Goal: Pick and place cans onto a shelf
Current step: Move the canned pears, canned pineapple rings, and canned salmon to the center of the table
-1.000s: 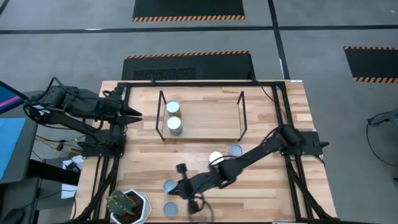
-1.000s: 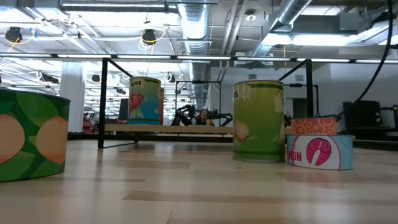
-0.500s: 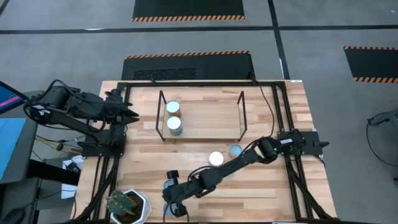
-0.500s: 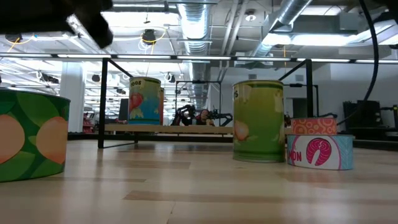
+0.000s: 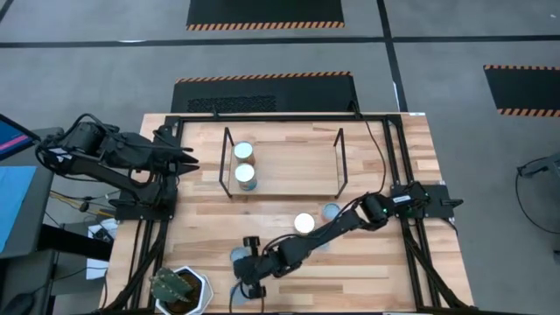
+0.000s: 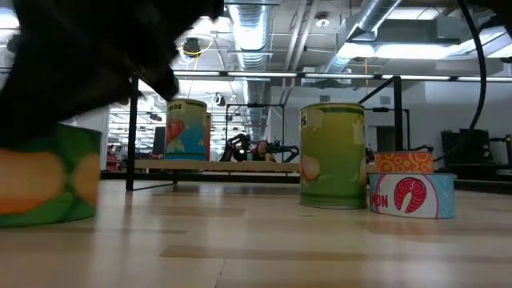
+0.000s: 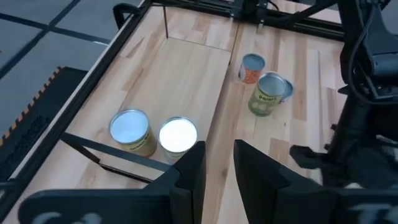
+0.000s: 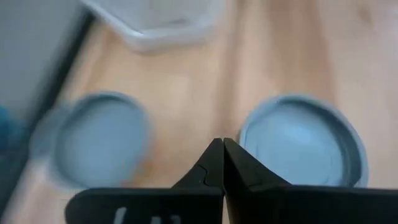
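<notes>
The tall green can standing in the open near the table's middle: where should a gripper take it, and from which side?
Grip the tall green can around its round side wall, high up, coming straight down: it stands upright, white top free. Keep the grasp clear of the low salmon tin close beside it. The right gripper, shut, is over the front cans.
</notes>
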